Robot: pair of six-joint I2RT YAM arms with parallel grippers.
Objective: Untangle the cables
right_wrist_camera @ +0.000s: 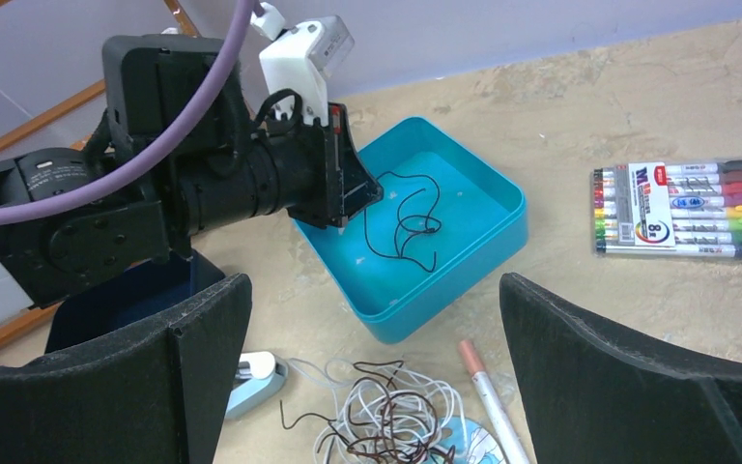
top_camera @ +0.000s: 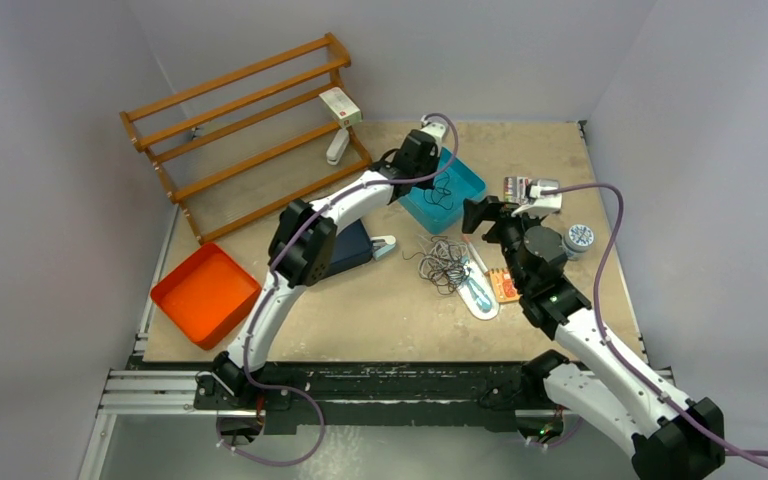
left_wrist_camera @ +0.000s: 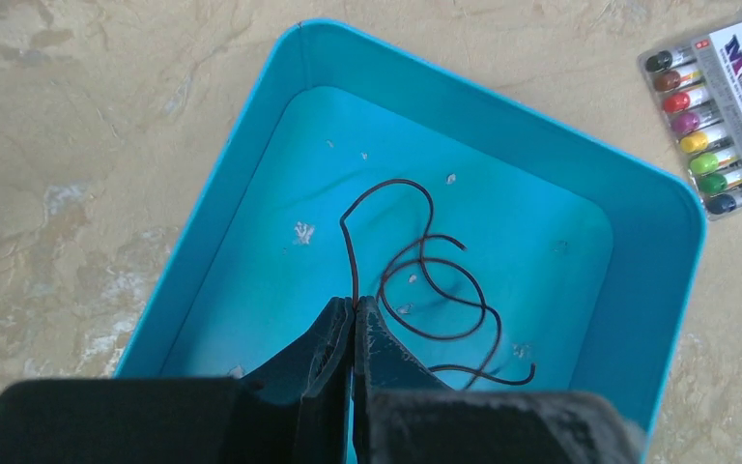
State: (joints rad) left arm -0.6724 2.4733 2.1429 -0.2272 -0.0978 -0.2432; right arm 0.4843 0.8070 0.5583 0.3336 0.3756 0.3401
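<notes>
My left gripper (left_wrist_camera: 355,302) is shut on a thin black cable (left_wrist_camera: 345,242), between its ends. The cable's loops hang down and lie inside the teal box (left_wrist_camera: 676,222). In the top view this gripper (top_camera: 438,172) is over the box (top_camera: 472,186). It also shows in the right wrist view (right_wrist_camera: 365,198). A tangle of white and dark brown cables (top_camera: 445,262) lies on the table in front of the box and shows in the right wrist view (right_wrist_camera: 396,425). My right gripper (right_wrist_camera: 372,290) is open and empty above and just behind the tangle. In the top view it (top_camera: 480,215) is to the right of the box.
A marker pack (top_camera: 525,188) lies right of the teal box. A pen (top_camera: 478,258), a blue-white card (top_camera: 478,296) and a small orange item (top_camera: 505,287) lie beside the tangle. A dark blue box (top_camera: 352,248), an orange tray (top_camera: 205,293) and a wooden rack (top_camera: 250,130) stand to the left.
</notes>
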